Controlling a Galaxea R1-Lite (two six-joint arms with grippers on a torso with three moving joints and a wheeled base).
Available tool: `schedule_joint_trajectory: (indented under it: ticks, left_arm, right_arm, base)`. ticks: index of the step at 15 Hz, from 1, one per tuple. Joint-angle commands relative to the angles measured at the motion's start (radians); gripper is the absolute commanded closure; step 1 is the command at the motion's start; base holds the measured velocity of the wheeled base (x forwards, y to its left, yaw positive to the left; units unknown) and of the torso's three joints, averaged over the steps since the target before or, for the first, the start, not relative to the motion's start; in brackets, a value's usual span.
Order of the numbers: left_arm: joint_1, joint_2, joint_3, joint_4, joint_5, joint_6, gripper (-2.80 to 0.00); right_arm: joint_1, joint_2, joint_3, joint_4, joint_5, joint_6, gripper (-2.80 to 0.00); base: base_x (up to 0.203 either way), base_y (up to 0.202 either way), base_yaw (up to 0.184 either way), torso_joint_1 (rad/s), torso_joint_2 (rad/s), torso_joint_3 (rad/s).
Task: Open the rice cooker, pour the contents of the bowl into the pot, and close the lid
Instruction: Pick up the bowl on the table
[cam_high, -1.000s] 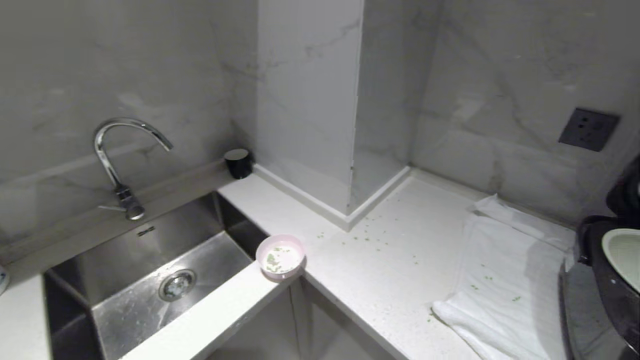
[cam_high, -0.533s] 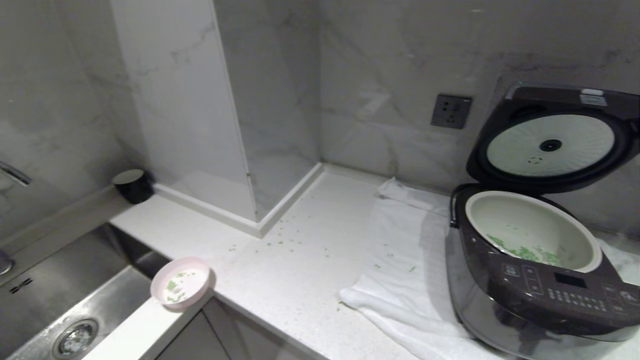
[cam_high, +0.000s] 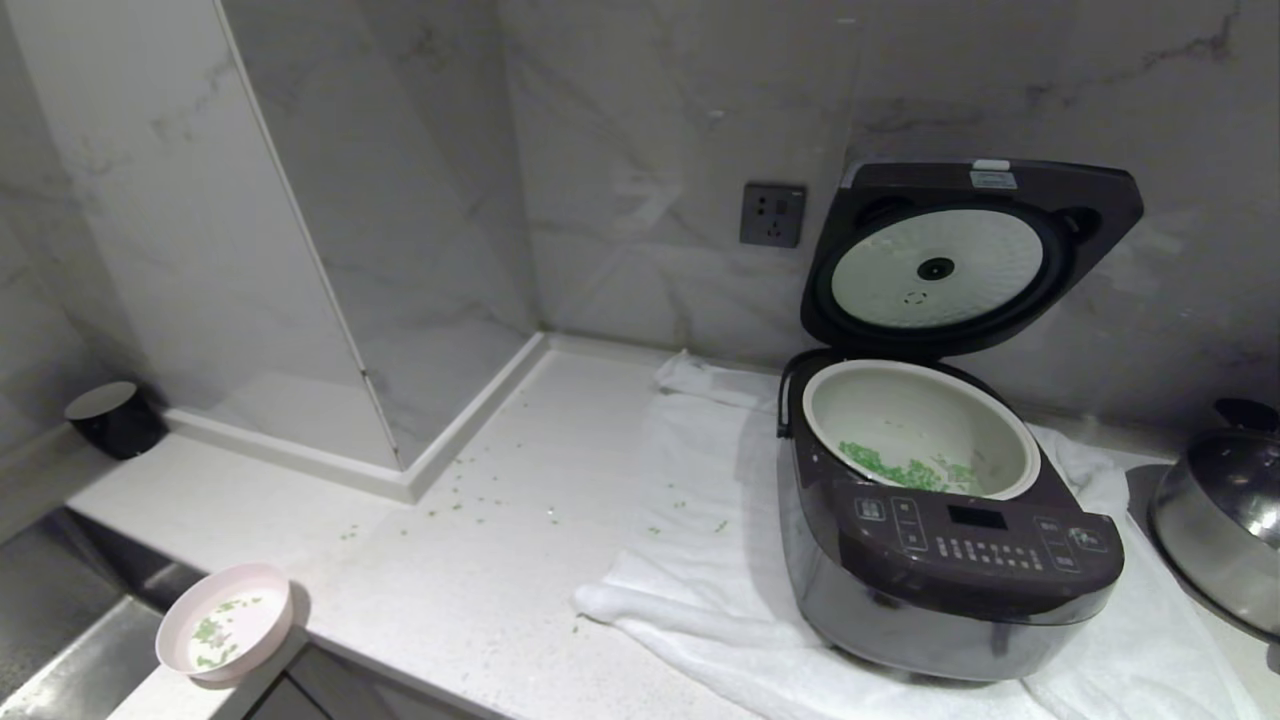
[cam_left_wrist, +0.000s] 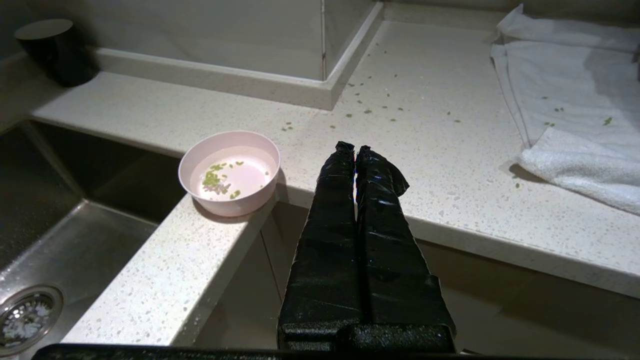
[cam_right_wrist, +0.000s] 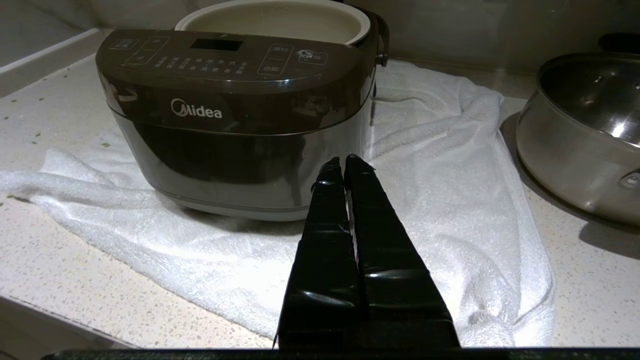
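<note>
The cooker (cam_high: 940, 520) stands on a white towel (cam_high: 700, 560) spread over the pale speckled counter (cam_high: 480, 560), close to the marble back wall. Its lid (cam_high: 960, 250) is up on the rear hinge, the pale dimpled inner plate facing forward, with a dark wall socket (cam_high: 772, 214) just beside the lid on the wall. Inside the cooker sits the pot (cam_high: 920, 425), and green bits (cam_high: 905, 468) lie in its bottom toward the front panel. A steel pan (cam_high: 1220, 540) rests next to the cooker on the side away from the sink, just off the towel. Well apart from the cooker, at the counter's front corner by the sink (cam_left_wrist: 45, 250), is the pink bowl (cam_high: 225, 635), upright, with only a few green scraps left in it. More green specks are scattered on the counter between bowl and cooker, and some on the towel. A small black cup (cam_high: 112, 418) stands against the wall far from the cooker. The left gripper (cam_left_wrist: 355, 148) hangs in front of the counter edge near the bowl, fingers pressed together and empty. The right gripper (cam_right_wrist: 345, 160) points at the cooker's front, held well up and back from it, likewise pressed together and holding nothing.
</note>
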Motion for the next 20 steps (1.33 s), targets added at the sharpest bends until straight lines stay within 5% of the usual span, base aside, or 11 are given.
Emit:
schedule_joint_trajectory:
  ticks: [1, 10, 20]
  left_arm:
    - [0.001, 0.002, 0.000, 0.000, 0.000, -0.004, 0.00]
    - [0.001, 0.002, 0.000, -0.001, 0.002, -0.025, 0.00]
    - [-0.001, 0.002, 0.000, -0.001, 0.009, -0.033, 0.00]
  right_arm:
    - [0.001, 0.001, 0.000, 0.000, 0.000, 0.000, 0.00]
    - [0.001, 0.001, 0.000, 0.000, 0.000, -0.001, 0.00]
    - [0.001, 0.001, 0.000, 0.000, 0.000, -0.001, 0.00]
  base:
    - [0.000, 0.000, 0.000, 0.000, 0.00, 0.000]
    - [0.007, 0.000, 0.000, -0.001, 0.00, 0.002]
    - [0.123, 0.000, 0.001, 0.008, -0.02, -0.012]
